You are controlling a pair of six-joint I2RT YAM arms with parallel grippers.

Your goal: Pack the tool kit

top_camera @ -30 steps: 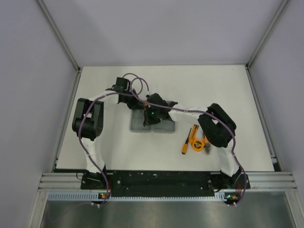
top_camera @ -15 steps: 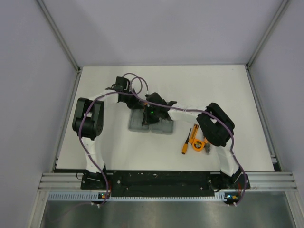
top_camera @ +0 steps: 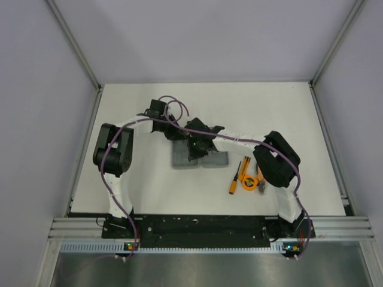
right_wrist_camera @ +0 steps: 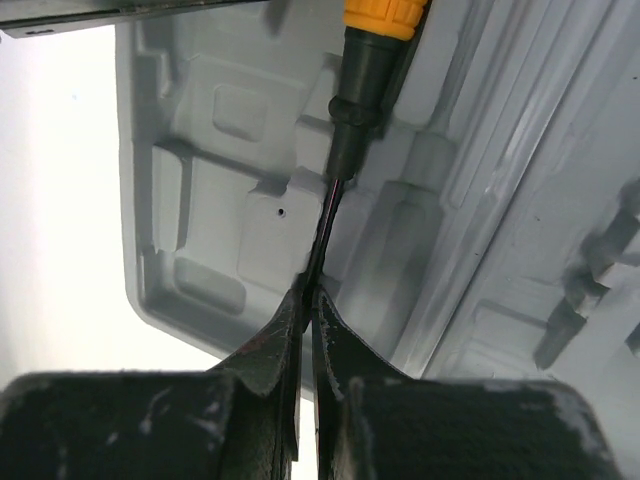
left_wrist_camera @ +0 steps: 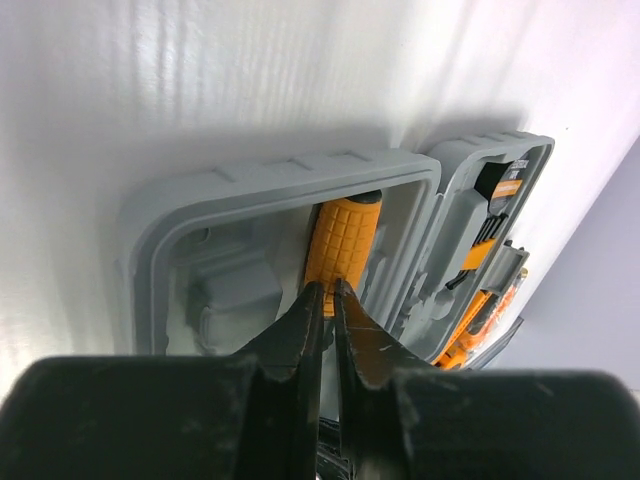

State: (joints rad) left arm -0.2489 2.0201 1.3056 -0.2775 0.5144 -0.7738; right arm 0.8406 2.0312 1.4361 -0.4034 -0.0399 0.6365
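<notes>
Your right gripper [right_wrist_camera: 308, 290] has its fingers pressed together on the thin metal shaft of a screwdriver [right_wrist_camera: 358, 95], pinching it just below the black collar, with the orange grip running out of the top of the wrist view. Under it lies the moulded grey floor of the open case [right_wrist_camera: 175, 250], with its stepped pockets, and the shaft sits over one of those recesses.

Your left gripper [left_wrist_camera: 326, 295] has its fingers drawn almost together, with only a thin slit between them and nothing visible in that slit. Its tips sit right at the near end of a ribbed orange handle [left_wrist_camera: 343, 240] that lies lengthwise inside one half of the case; whether they actually touch the handle you cannot tell from this angle. Just beside it, past the hinge, the second half of the case [left_wrist_camera: 455, 215] holds several orange-and-black tools [left_wrist_camera: 487, 245] in their slots.

From above, both wrists meet over the case near the middle of the white table [top_camera: 269, 107]. To its right, just beside the case and close to the right arm, lie a loose screwdriver [top_camera: 233, 184] and a round tape measure [top_camera: 248, 181], with a small dark tool just beside them that is too small to name
</notes>
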